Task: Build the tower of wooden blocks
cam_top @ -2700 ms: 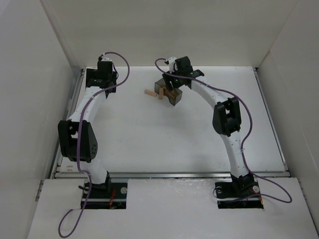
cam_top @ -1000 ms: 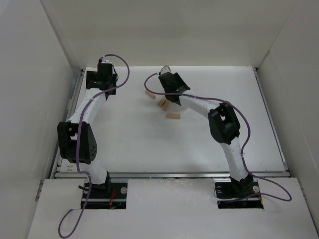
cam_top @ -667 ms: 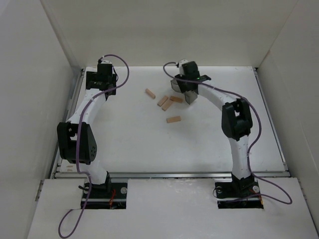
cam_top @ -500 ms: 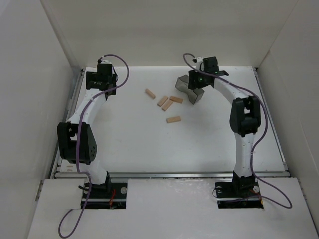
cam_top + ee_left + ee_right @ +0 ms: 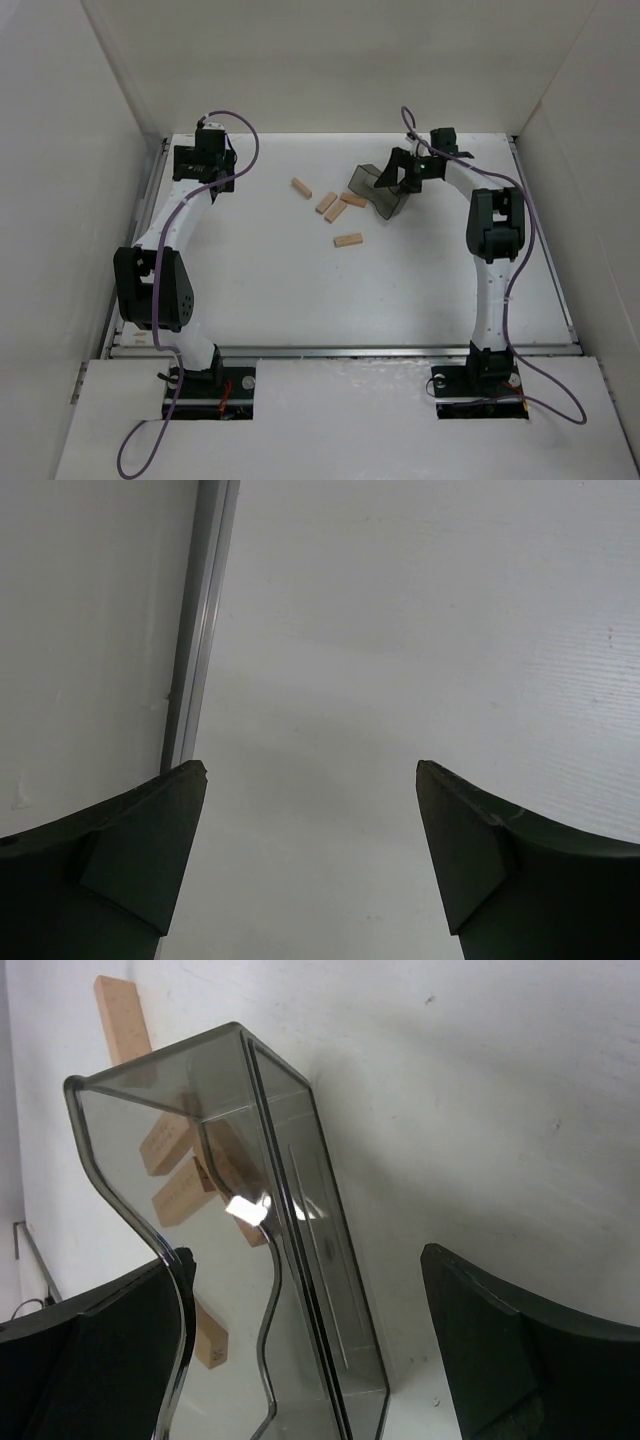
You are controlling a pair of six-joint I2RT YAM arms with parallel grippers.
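No tower to speak of here, just five wood blocks point(image 5: 326, 203) lying flat and loose on the white worktop point(image 5: 300, 300), none stacked on another. They're plain light tan bars, all the same little rectangular shape. Three sit close together around the middle-far part of the worktop, pointing different ways. One more point(image 5: 301, 187) is off to their left and a bit farther back, and the last one point(image 5: 347, 240) lies on its own nearer to the arm bases. Just right of the cluster there's a dark see-through grey bin point(image 5: 372, 190) tipped over on its side, and in the right wrist view you can see some of the blocks through its wall. The right fingers point(image 5: 480, 1350) are spread wide with the bin lying between them; I can't see them pinching it. The left fingers point(image 5: 140, 860) are spread wide too, gripping nothing, over bare worktop in the far left corner beside the metal rail point(image 5: 195, 630), well apart from the blocks.
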